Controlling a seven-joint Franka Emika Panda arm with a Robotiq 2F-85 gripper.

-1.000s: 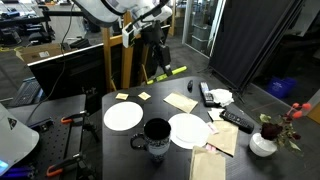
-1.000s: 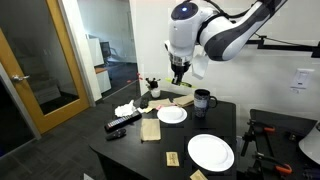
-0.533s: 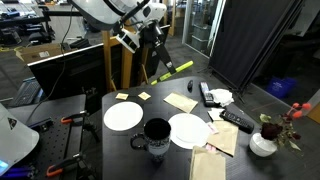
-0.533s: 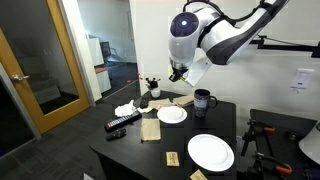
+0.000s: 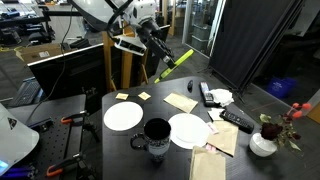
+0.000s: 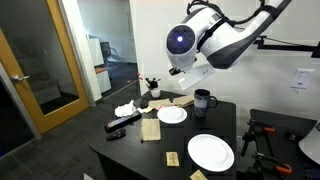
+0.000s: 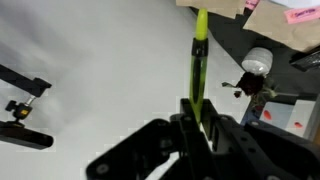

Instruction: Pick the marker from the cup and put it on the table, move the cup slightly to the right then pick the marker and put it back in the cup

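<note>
So the marker point(image 7: 198, 40) is pinched by the middle in the gripper point(image 7: 198, 118), jaws closed down on it, hanging tilted high above the far part of the table, away from the cup. With that mid-barrel grip I reckon it could pivot or slip on the way down. It could then roll along the table point(image 5: 118, 148) or land on the white plate point(image 5: 188, 130) just beside the cup.

Exterior view: wide, near the large dark grey-black tabletop point(image 5: 112, 150), black gripper point(image 5: 155, 45) beyond, high.
Exterior view: farther, off a tabletop point(image 6: 125, 150) corner.
Wrist view: close behind the gripper point(image 7: 195, 115), facing mostly sideways.
Shared: tabletop, both exterior views.
</note>
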